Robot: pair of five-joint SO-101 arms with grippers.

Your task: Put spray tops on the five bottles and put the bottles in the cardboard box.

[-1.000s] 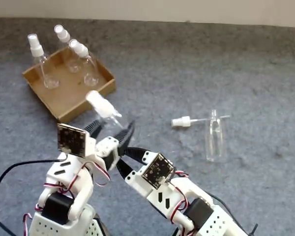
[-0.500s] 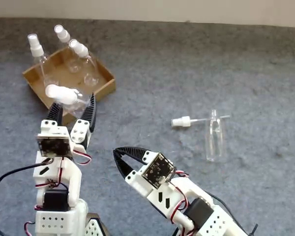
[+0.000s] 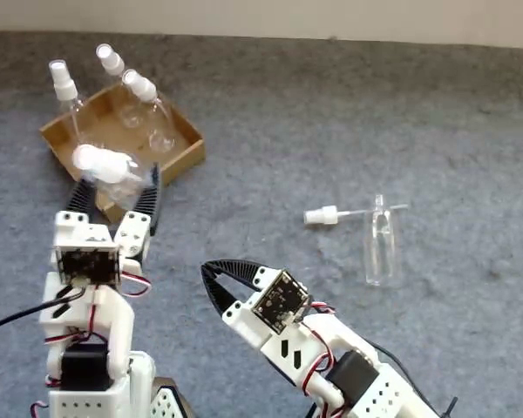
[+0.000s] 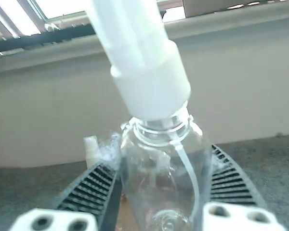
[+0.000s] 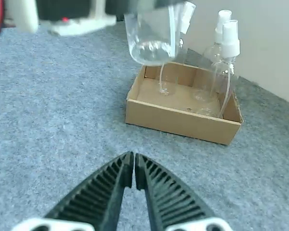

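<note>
Right wrist view looks along the right claw (image 5: 134, 158), whose two black fingers lie together, tips touching, with nothing between them, low over the grey carpeted table (image 5: 48, 106). From the high view this claw sits nearest the arm bases, well apart from every bottle.

A little farther out and off to that claw's right, a bare bottle (image 3: 380, 248) lies on its side on the carpet. A loose spray top (image 3: 321, 215) lies just beside its neck end, and the top's thin tube runs across that neck. Neither claw touches these two.

Farther still on the other side, the left claw (image 3: 115, 190) is clamped on a held bottle (image 3: 126, 178). Its ribbed fingers (image 4: 91, 192) press the clear body from both sides, and the fitted spray top (image 4: 142, 67) rises above them. The bottle hangs off the table, its round base in the air, at the near side of the cardboard box (image 3: 181, 159). From above it overlaps the box's near wall; whether it is over the box floor or just short of it cannot be told.

Farthest away, three capped bottles (image 3: 152, 113) stand upright inside the box.
</note>
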